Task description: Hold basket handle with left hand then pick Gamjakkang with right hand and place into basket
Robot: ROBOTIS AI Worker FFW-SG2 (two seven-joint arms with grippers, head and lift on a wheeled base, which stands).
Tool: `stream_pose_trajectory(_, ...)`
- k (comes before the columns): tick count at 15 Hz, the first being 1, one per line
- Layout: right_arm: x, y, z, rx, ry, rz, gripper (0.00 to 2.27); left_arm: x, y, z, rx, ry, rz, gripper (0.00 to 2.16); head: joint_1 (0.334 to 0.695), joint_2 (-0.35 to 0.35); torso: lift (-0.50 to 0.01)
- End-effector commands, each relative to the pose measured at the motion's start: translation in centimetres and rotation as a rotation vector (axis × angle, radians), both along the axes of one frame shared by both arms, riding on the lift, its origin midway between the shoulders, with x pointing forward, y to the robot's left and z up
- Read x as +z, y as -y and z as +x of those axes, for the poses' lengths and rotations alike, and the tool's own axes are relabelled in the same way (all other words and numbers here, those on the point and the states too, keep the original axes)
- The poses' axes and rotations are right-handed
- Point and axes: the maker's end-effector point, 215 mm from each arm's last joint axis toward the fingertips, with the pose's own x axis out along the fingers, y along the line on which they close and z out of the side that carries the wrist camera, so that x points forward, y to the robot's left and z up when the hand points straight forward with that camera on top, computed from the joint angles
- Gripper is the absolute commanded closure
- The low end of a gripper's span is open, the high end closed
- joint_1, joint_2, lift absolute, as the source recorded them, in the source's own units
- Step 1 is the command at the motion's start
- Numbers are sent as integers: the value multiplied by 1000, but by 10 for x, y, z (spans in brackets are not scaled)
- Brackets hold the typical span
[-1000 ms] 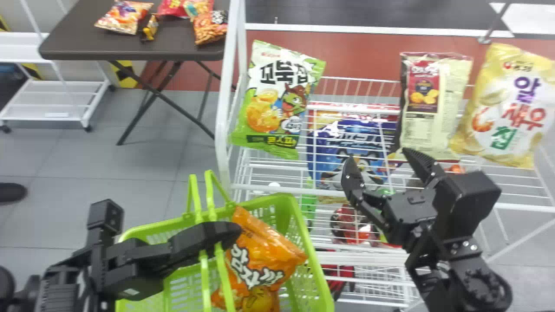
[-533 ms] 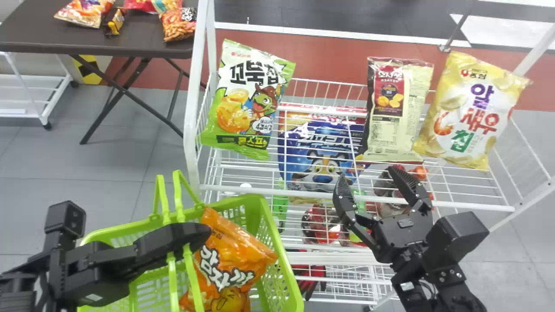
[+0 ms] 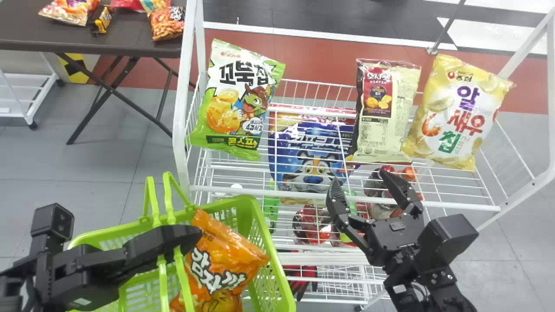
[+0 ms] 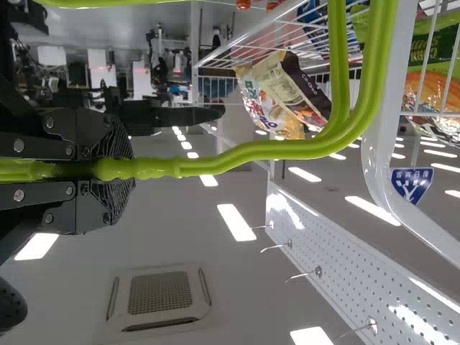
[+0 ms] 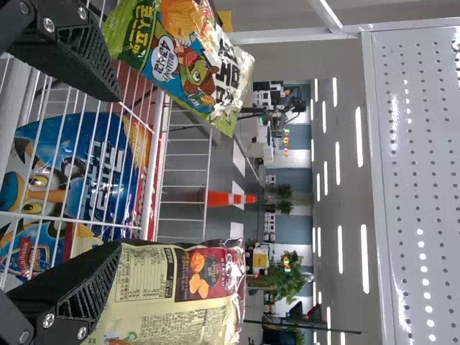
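In your head view the job looks all but finished: the Gamjakkang (image 3: 217, 255) lies inside the basket (image 3: 245, 216) at seven o'clock, leaning near the handle (image 3: 149, 197), while your left gripper (image 3: 186, 237) has that handle at eight o'clock. Your right gripper (image 3: 359, 178), at four o'clock by the front of the rack (image 3: 269, 193), is spread and empty, so picking and placing seem done; at most you have to keep it clear and see that the bag sits well. The bottom edge cuts off the basket's near part and the bag's lower end, so you can't tell what the bag rests on, and the left gripper covers a stretch of the handle. In your left wrist view the fingers (image 4: 115, 144) are pressed together on the handle, pinching it from both sides, so the holding half of the job is met; the part between them is hidden. In your right wrist view the fingers (image 5: 83, 57) stand wide apart with nothing pinched; one covers part of the tan bag (image 5: 172, 309), and you can't tell whether they touch.
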Motion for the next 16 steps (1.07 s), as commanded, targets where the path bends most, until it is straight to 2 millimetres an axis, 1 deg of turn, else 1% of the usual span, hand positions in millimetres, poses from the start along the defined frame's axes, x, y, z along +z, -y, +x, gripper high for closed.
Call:
stream_pose_trajectory(1,-1,0,0,-1,-4,1,83,1,0,-1,-2,-1,-5,2142,695,-145,-17)
stream_pose_trajectory(16,-3,0,0,-1,-9,1,87,1,0,-1,-1,-4,-7,2142,695,-146,-17)
